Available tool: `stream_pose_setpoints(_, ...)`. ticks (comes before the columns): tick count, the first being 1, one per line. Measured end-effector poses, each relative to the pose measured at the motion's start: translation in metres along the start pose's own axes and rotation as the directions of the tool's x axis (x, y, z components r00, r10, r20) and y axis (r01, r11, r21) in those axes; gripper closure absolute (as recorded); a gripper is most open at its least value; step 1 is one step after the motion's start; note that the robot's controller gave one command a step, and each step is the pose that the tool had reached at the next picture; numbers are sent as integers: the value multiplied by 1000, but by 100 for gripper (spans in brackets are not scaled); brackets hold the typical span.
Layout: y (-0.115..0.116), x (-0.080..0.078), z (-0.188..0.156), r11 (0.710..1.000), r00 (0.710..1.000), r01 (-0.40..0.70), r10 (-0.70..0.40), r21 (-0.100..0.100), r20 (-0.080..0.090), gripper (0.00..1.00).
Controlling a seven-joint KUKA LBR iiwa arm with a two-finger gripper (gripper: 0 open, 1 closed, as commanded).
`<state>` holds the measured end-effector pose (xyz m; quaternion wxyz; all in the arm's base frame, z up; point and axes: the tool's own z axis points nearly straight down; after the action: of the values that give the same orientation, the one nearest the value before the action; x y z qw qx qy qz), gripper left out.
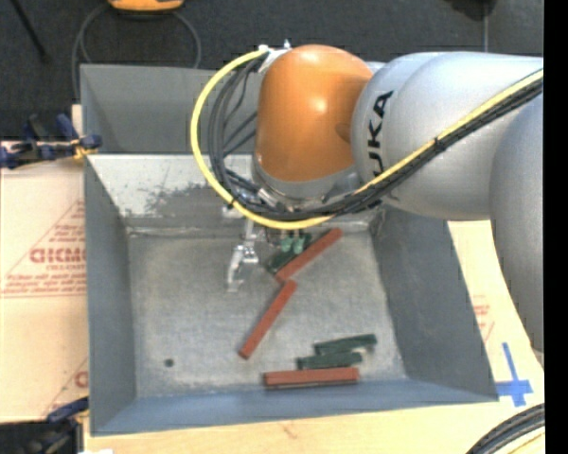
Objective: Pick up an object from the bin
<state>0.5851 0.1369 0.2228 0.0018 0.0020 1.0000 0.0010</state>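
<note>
My gripper (242, 261), apart or together I cannot tell, hangs just beside the uppermost red stick (310, 253), so descending here could miss it

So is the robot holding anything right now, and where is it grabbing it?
Nothing looks held. The end effector sits over the grey metal bin floor, beside a long red-brown stick and a small dark green piece.

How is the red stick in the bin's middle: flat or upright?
Flat: the red stick lies full length on the bin floor.
</note>
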Motion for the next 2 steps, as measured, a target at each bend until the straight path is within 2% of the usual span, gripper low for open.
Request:
stream_pose_setpoints(1,0,0,0,1000,1000,0,0,0,0,0)
stream_pose_setpoints(2,-26,41,48,999,999,34,-34,1,4,0)
